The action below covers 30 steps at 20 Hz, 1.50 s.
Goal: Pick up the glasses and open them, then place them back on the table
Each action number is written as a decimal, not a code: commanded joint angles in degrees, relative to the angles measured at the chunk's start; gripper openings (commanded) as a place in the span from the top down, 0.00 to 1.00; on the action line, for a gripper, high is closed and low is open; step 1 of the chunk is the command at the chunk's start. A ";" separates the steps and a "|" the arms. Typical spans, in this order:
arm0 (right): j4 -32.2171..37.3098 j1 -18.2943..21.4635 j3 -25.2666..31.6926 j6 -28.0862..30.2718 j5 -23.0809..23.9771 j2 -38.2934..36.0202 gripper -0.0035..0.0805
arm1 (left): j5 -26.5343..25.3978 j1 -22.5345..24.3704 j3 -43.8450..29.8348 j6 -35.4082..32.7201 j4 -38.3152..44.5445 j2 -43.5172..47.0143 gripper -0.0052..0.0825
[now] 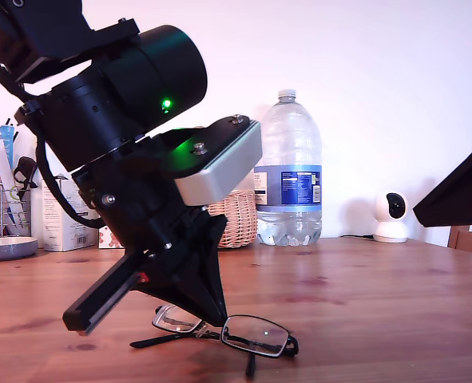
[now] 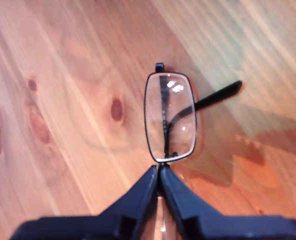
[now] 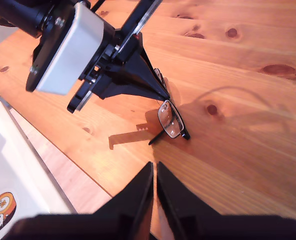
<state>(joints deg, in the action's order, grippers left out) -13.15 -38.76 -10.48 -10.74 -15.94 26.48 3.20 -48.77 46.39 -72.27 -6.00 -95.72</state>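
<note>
Exterior view: first gripper [image 1: 212,317] pinches the glasses [image 1: 243,333] on the table [image 1: 379,303], bottom centre. First wrist view: jaws clamped at the bridge. Second wrist view: second gripper [image 3: 154,172] shut, empty, above the wood.

black arm [image 1: 132,104] (green light lit) carrying a silver-grey screwed block [image 1: 220,163].

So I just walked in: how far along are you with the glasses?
Early. My first gripper is shut on the glasses at the bridge; they seem to rest on the table. My second gripper hangs shut above. Lifting, opening and setting down remain.
</note>
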 commanded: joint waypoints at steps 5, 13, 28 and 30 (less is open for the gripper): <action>0.46 0.22 1.05 -6.32 0.02 0.26 0.97 | -2.64 -1.42 0.66 0.44 -0.04 3.89 0.97; 0.50 1.31 1.05 -14.99 -2.14 0.61 0.97 | -6.71 -1.49 0.66 18.21 0.00 6.36 0.97; 9.66 1.36 1.05 -26.75 -9.20 4.48 0.97 | 15.02 4.02 0.63 55.34 -4.63 14.29 0.97; 10.38 1.36 1.05 -26.75 -9.05 4.48 0.97 | 21.70 7.13 0.63 60.28 -4.94 14.51 0.97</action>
<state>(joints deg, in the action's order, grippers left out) -3.60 -37.54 -10.44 -37.63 -24.97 30.63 23.11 -42.39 46.41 -13.26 -11.22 -81.76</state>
